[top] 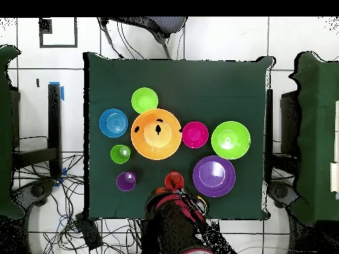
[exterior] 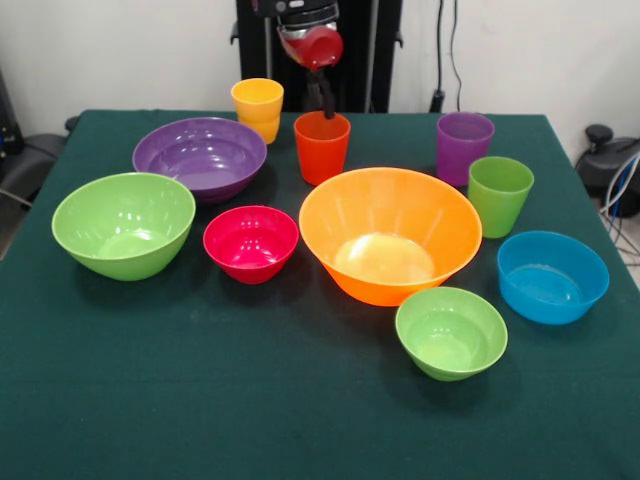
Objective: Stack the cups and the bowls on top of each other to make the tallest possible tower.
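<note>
The hand (exterior: 324,100) hangs over the far edge of the counter (exterior: 200,400), its dark tips reaching down to the rim of the red-orange cup (exterior: 321,146). Whether the tips stand apart or together, or already clamp the cup wall, cannot be told from either view; in the overhead view the arm covers them.

Risks, as judged from the present layout:
- The red-orange cup stands just behind the orange bowl (exterior: 390,234). A low carry toward the front could strike that bowl's tall rim and knock the cup loose.
- If only one tip sits inside the cup, a lift may tilt it, and the glossy wall looks likely to slip.
- The yellow cup is near on one side; a sideways swing could topple it.
- Starting the tower on a narrow cup would give an unsteady base; the wide bowls suit the bottom better.

Count:
- Bowls, six, all upright, separate and unstacked: the orange bowl at centre, the purple bowl (exterior: 200,157), the large green bowl (exterior: 124,224), the magenta bowl (exterior: 251,243), the small green bowl (exterior: 451,332), the blue bowl (exterior: 552,276).
- Cups: the red-orange cup, the purple cup (exterior: 464,146), the green cup (exterior: 499,194), and the yellow cup.
</note>
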